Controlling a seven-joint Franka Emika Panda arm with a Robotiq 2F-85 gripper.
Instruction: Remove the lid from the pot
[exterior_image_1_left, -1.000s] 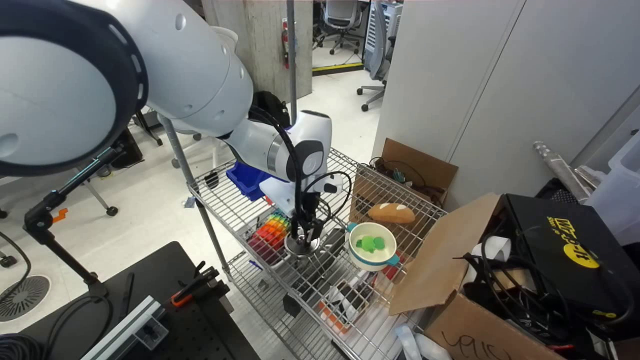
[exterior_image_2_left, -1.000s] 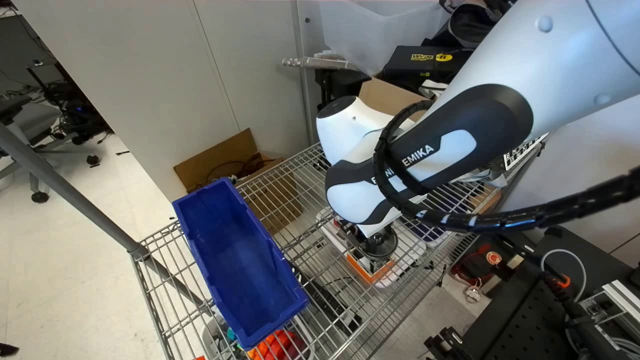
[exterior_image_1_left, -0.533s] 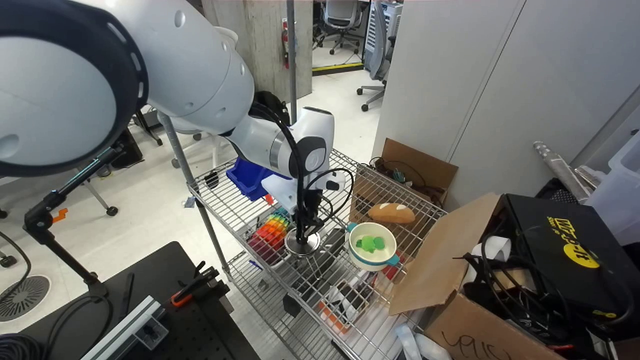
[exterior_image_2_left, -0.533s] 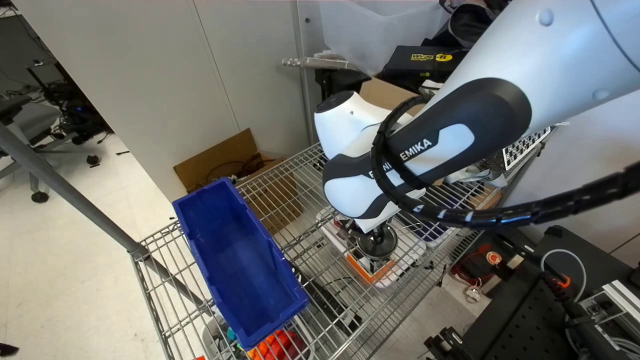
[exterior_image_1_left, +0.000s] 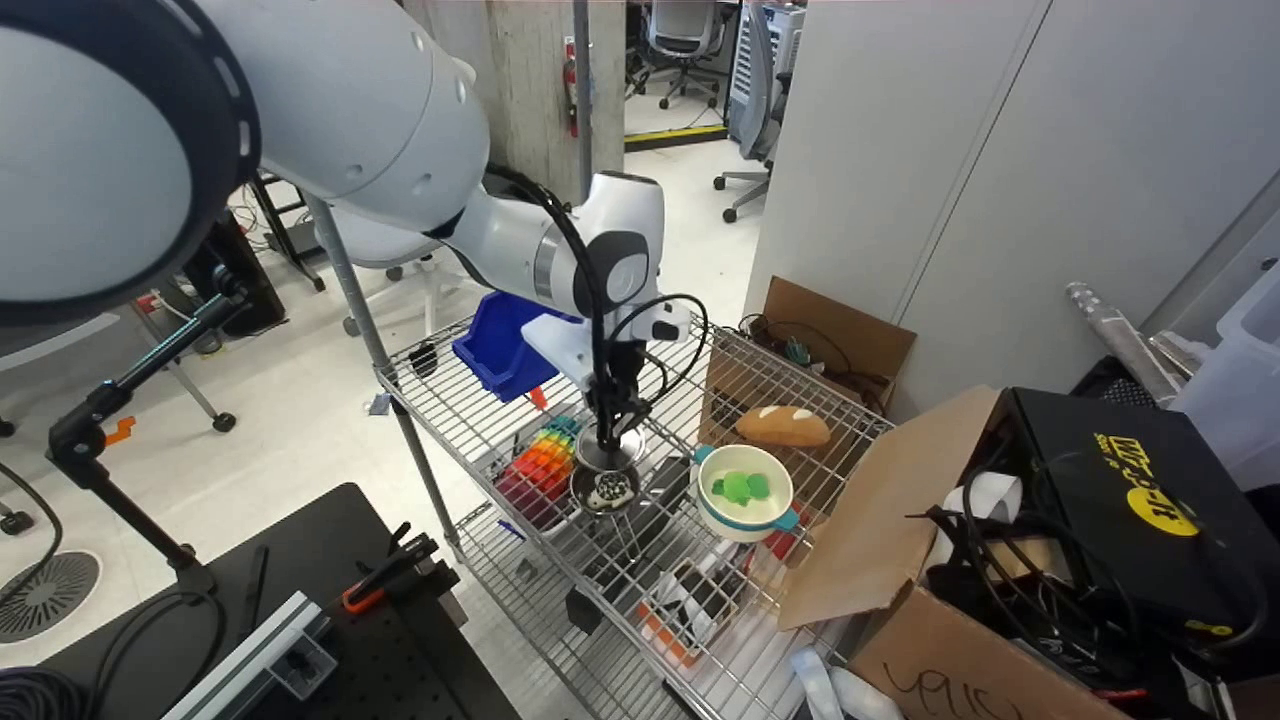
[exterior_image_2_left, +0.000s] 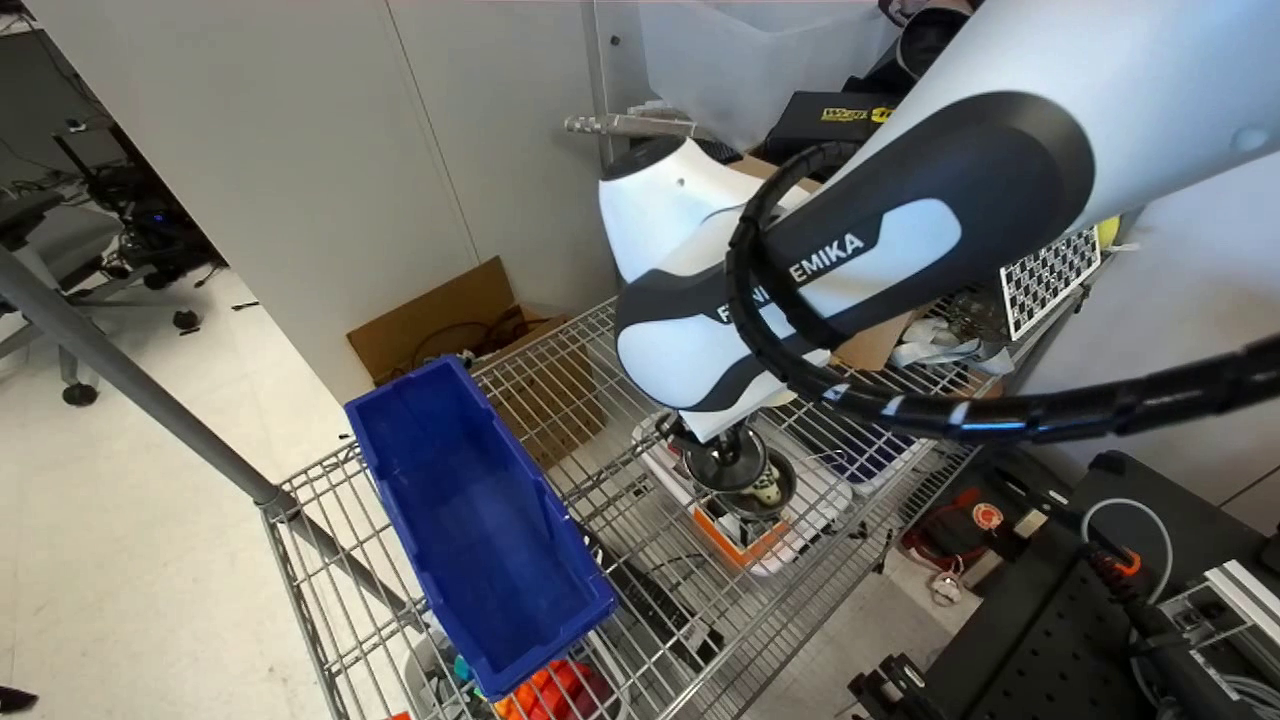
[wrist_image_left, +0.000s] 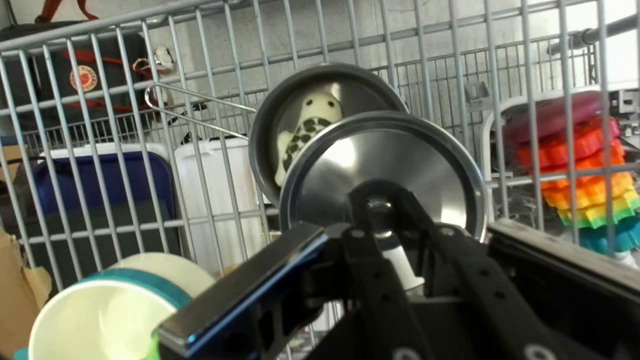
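Observation:
The round silver lid (wrist_image_left: 335, 172) hangs from my gripper (wrist_image_left: 384, 200), whose fingers are shut on its knob in the wrist view. It stands off the small silver pot (wrist_image_left: 365, 90), shifted to one side and overlapping its rim from this angle. Inside the pot lies a cream toy animal with dark spots (wrist_image_left: 307, 127). In both exterior views the lid (exterior_image_1_left: 592, 448) (exterior_image_2_left: 712, 470) is raised beside the pot (exterior_image_1_left: 578, 490) (exterior_image_2_left: 786, 492), which rests upright on the wire shelf. The gripper (exterior_image_1_left: 607, 438) points down from above.
A cream bowl (exterior_image_1_left: 722, 462) with teal handles and green pieces inside stands near the pot, and a toy bread loaf (exterior_image_1_left: 783, 427) lies beyond it. A blue bin (exterior_image_2_left: 480, 530) sits on the same wire shelf. Cardboard (exterior_image_1_left: 880, 500) borders the shelf at one end.
The gripper closed on the lid's knob, then rose and shifted toward the blue bin with the lid. The pot stayed in place, and its inside now shows.

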